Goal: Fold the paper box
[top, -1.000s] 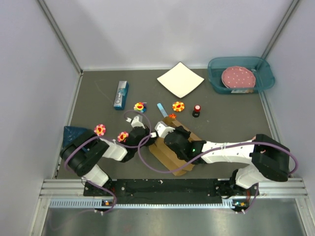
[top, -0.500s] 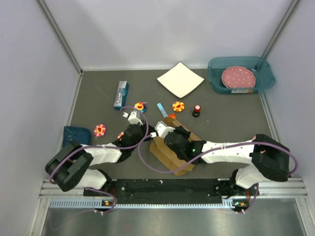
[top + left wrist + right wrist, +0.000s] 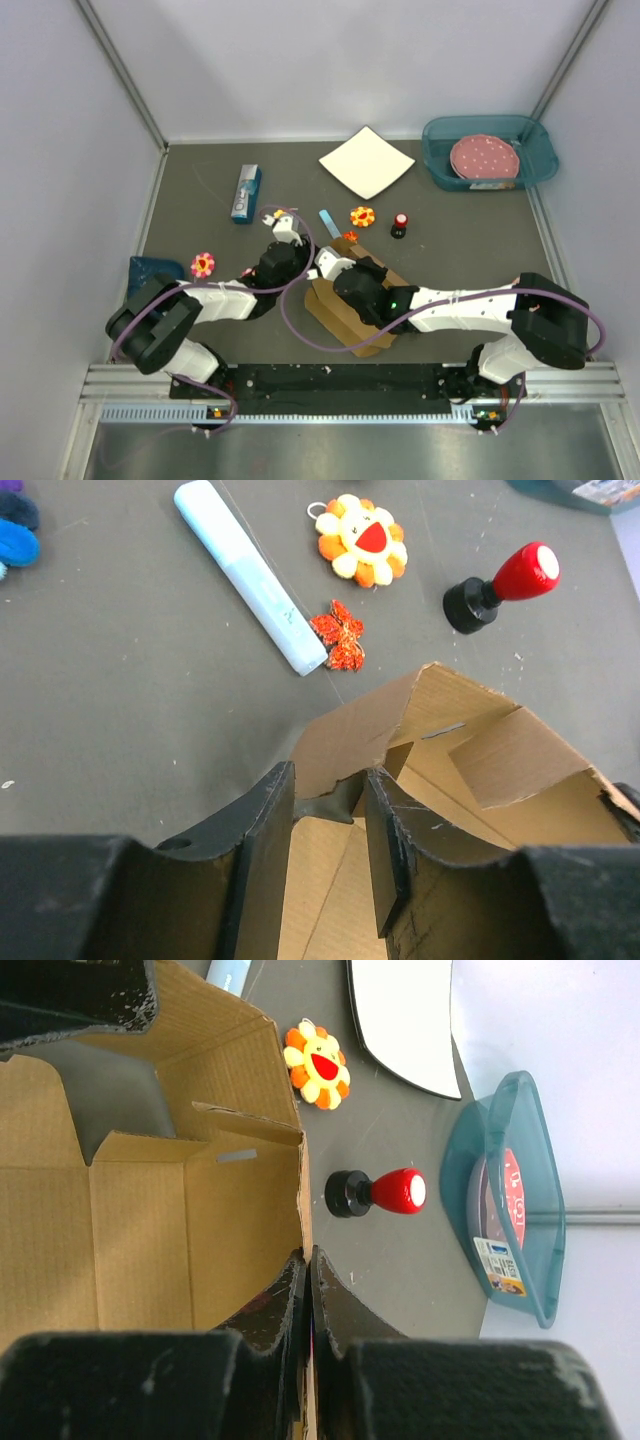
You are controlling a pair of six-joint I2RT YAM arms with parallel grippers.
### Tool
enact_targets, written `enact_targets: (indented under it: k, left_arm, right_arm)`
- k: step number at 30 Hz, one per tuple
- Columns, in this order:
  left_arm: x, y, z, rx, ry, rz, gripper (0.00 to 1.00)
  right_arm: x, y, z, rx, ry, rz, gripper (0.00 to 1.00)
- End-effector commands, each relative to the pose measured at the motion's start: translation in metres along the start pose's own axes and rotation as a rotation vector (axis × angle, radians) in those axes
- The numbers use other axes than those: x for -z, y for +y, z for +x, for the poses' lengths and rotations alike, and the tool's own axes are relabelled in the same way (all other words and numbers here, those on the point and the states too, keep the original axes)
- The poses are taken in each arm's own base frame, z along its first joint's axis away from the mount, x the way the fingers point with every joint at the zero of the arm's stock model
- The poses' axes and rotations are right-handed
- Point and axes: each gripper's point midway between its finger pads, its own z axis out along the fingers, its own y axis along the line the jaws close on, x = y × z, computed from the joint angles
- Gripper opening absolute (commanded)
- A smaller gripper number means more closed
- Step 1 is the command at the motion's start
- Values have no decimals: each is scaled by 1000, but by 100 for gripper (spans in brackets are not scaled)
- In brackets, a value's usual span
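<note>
The right tool [image 3: 307,1256] pinches a wall of the box [image 3: 140,1250]. The left tool [image 3: 328,785] stands partly open, astride a flap's edge.

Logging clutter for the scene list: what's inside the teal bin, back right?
A pink white-dotted disc lies flat in the teal bin, filling most of its floor. Anything beneath the disc is covered.

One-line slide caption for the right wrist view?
Right gripper, jaws shut on a wall of the paper box; red stamp and flower charm lie beyond.
</note>
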Motion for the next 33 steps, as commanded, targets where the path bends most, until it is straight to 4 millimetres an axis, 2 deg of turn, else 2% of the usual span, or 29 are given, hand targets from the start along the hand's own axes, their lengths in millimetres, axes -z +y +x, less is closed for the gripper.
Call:
enact_targets:
  k: [1, 5, 9, 17, 24, 25, 29, 33]
  left_arm:
    - [-9, -17, -10, -50, -23, 70, 39]
    - [-9, -8, -3, -67, -12, 47, 40]
    - [-12, -5, -4, -96, -24, 41, 40]
    - [-20, -12, -10, -126, -67, 80, 40]
    - [-14, -23, -15, -175, -142, 177, 38]
    - [-12, -26, -18, -182, -170, 204, 37]
    - [-9, -29, -17, -173, -174, 231, 18]
    - [-4, -32, -18, -163, -168, 242, 5]
  right_arm:
    - [5, -4, -15, -52, -42, 0, 0]
    - [6, -4, -15, -55, -45, -1, 0]
    - [6, -5, -16, -57, -48, -1, 0]
    - [10, -8, -18, -80, -62, -17, 0]
    - [12, -10, -16, -91, -61, -17, 0]
    - [12, -11, -17, -96, -64, -17, 0]
    - [12, -12, -17, -92, -63, -16, 0]
    - [13, -12, -16, -95, -61, -14, 0]
